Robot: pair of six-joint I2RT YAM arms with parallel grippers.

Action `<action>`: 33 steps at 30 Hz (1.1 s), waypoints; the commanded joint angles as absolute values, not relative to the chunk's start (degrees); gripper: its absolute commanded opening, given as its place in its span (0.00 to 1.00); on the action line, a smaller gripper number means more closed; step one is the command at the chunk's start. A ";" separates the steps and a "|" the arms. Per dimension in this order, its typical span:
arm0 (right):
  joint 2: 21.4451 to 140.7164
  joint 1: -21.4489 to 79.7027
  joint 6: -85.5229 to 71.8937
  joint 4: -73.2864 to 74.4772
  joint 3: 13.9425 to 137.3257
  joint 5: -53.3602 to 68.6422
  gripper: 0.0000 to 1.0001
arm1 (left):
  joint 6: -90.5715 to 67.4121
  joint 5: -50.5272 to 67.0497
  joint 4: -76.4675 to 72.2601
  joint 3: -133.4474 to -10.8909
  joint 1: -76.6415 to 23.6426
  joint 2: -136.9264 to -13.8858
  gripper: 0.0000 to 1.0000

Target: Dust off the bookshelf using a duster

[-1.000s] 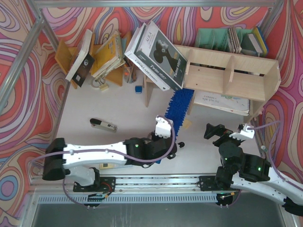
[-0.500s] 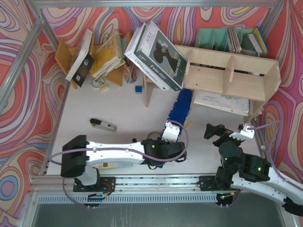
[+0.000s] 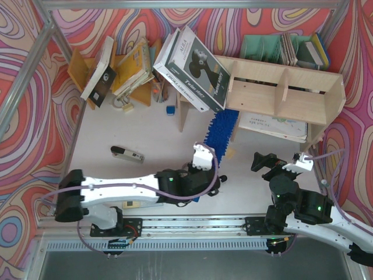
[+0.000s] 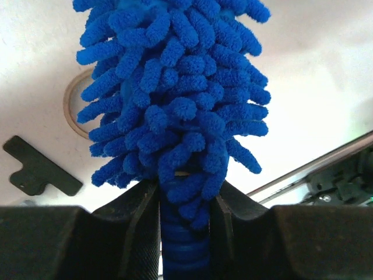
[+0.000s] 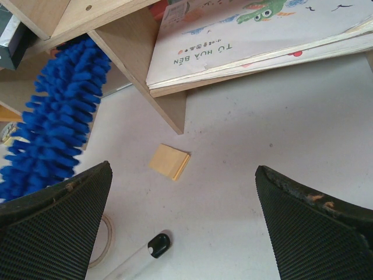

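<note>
Duster (image 3: 221, 129) in outstretched left end effector (image 4: 185, 201)

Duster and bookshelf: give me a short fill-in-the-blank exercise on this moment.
1. The left gripper is shut on the handle of the fluffy ____ duster.
2. The right gripper is ____ and holds nothing.
3. A picture book lies flat on the ____ tier of the bookshelf.

Missing words: blue; open; bottom.

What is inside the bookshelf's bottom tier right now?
Flat picture books lie in the bottom tier of the bookshelf; across a divider, the fluffy tip of the duster reaches in. The boards above cover the rest of that tier.
</note>
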State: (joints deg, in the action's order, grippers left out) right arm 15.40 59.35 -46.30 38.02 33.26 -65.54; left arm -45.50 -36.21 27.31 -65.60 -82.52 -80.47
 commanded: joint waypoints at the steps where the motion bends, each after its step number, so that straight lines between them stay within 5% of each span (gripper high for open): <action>1: 15.48 59.68 -46.32 37.84 32.90 -66.71 0.99 | -46.80 -31.24 29.43 -69.29 -82.89 -88.59 0.00; 9: 15.47 59.68 -46.32 37.86 32.89 -66.54 0.99 | -47.79 -27.63 38.01 -76.17 -82.92 -97.67 0.00; 25: 14.77 59.63 -46.44 37.95 32.83 -66.66 0.99 | -42.21 -40.98 23.04 -64.39 -82.93 -75.66 0.00; 33: 14.94 59.61 -46.49 37.86 32.81 -66.68 0.99 | -45.11 -33.13 33.20 -71.98 -82.85 -91.37 0.00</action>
